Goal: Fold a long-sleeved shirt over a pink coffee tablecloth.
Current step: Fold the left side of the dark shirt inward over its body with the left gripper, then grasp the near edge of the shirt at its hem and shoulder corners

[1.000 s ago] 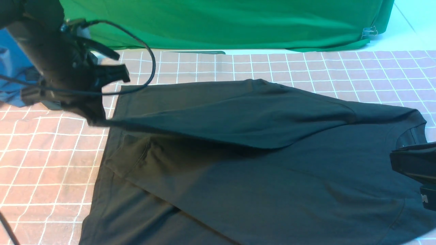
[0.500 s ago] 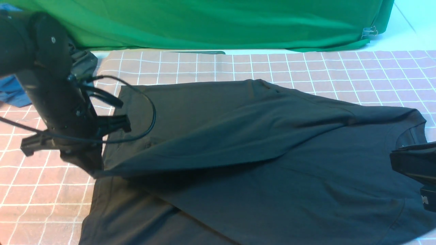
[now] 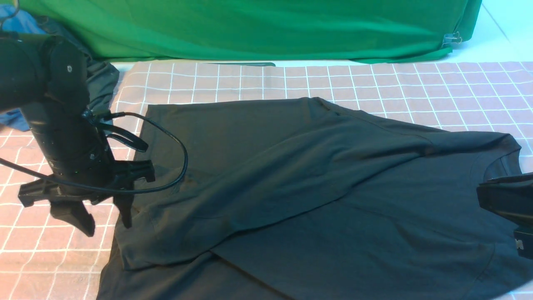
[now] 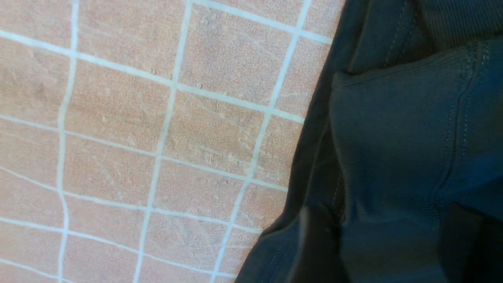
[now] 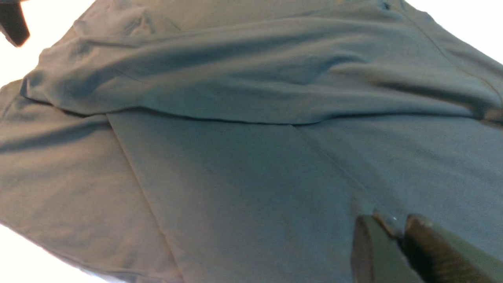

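The black long-sleeved shirt (image 3: 333,233) lies spread on the pink coffee tablecloth (image 3: 416,83), collar to the right. One sleeve (image 3: 270,179) lies folded diagonally across the body, with its cuff (image 4: 393,137) near the shirt's left edge. My left gripper (image 3: 106,221) hovers just above that cuff, open, its fingers (image 4: 314,243) on either side of the cloth without pinching it. My right gripper (image 5: 397,230) is at the collar end by the right edge (image 3: 504,204). Its fingers are nearly together in the air, well above the shirt (image 5: 235,177).
A plain green cloth (image 3: 266,29) hangs along the back, held by a metal clip (image 3: 452,39). A blue garment (image 3: 16,118) and a dark grey-green garment (image 3: 102,83) lie behind my left arm. Bare gridded tablecloth (image 4: 157,137) shows left of the shirt.
My left gripper carried the sleeve end down toward the near left, then opened and let it go. The sleeve now lies flat on the shirt. The right gripper has not moved.
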You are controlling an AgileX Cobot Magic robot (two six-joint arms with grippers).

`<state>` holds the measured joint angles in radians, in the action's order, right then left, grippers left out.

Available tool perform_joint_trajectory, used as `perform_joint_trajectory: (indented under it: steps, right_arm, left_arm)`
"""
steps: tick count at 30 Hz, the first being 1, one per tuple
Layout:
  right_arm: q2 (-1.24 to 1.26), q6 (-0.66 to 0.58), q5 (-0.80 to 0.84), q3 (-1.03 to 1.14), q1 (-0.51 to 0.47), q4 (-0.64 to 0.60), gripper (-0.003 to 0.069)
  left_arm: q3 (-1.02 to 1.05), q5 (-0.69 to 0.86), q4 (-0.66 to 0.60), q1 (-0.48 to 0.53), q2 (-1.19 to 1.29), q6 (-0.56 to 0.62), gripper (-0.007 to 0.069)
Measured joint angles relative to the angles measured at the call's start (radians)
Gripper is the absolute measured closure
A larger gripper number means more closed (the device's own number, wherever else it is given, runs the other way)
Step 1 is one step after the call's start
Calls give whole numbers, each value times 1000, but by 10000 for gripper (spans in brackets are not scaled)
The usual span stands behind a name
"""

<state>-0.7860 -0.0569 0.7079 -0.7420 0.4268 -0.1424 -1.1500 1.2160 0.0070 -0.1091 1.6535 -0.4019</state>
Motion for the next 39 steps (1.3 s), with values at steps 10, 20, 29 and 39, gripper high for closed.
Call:
perform_joint_trajectory:
  steps: [10,20,29,39]
  right_arm:
    - [-192,98,169,-204,-149,177,625]
    - [-571,-19,258,-389,-352,101,609]
    - [-888,-133,170,-582,-353,-16,330]
    - [-1211,-160,161,-811,-351,-24,247]
  left_arm:
    - [0,-16,-65,-116,0,80,353]
    - [0,-193,-138,-215,0,98,612]
    - [0,-226,-145,-217,0,112,611]
    - [0,-226,-145,-217,0,117,611]
